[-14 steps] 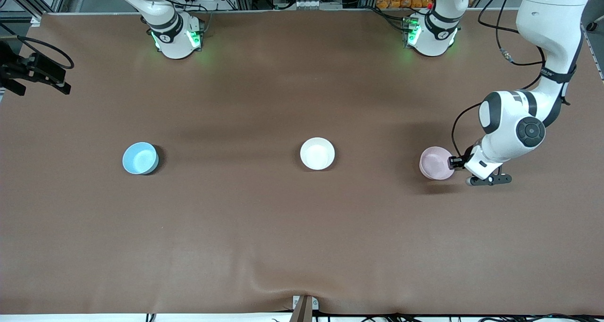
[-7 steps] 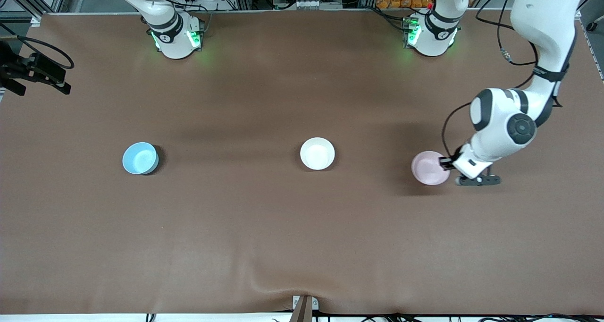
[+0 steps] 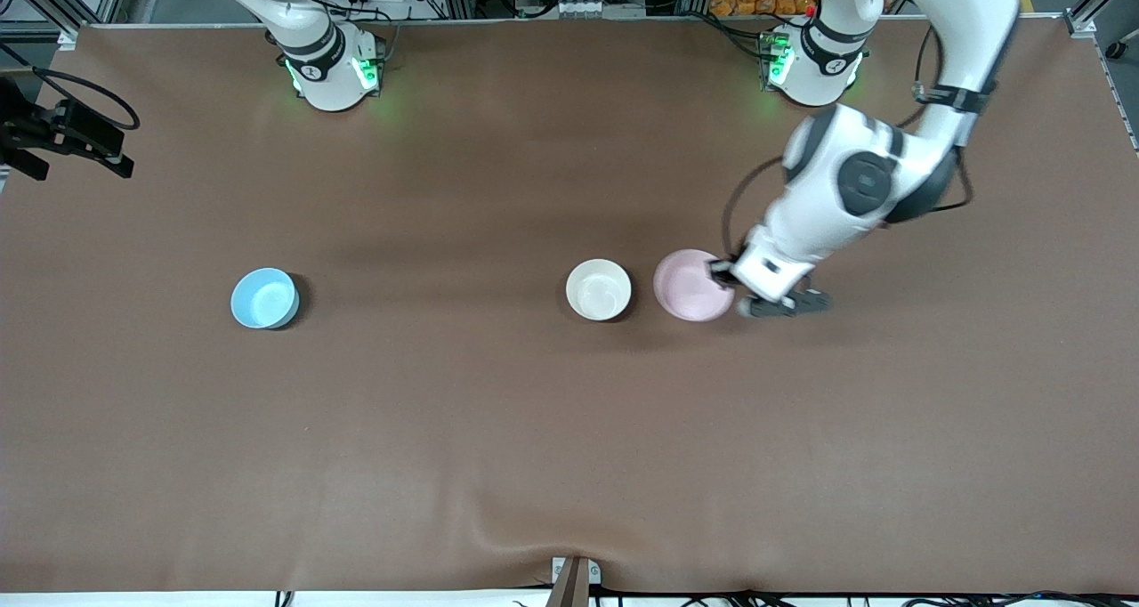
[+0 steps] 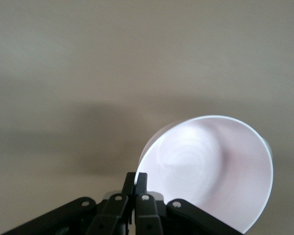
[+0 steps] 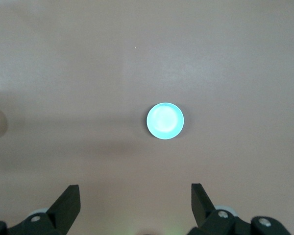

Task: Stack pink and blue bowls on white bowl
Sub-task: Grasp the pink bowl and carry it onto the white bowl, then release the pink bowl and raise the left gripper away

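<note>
1. While pinched at the rim between pressed-together fingertips, pink bowl [image 3: 693, 285] hangs in the left gripper [image 3: 719, 274], up in the air just beside the white bowl [image 3: 599, 289]; in the left wrist view, fingers [image 4: 136, 182] clamped on the rim's edge of the pink bowl [image 4: 210, 171], the bowl's body jutting well past the fingertips.
2. Right gripper [image 5: 134, 205] waiting high over the table [image 3: 534, 429], fingers spread wide, nothing between them; blue bowl [image 5: 165, 121] straight out ahead of its fingertips, resting on the table. Same blue bowl [image 3: 264, 298] toward the right arm's end in the front view, well apart from the white one.
3. Likely risks from here:
   - Thin one-sided rim pinch: bowl may swing or slip out of the fingertips under a quick move.
   - Tilted carry: lower edge could strike the white bowl's rim and shove it aside instead of nesting.
   - Release off-centre: pink bowl may sit cocked on the white rim or slide off.
   - Fingertip inside the rim might catch between the two bowls on lowering and drag both on withdrawal.
</note>
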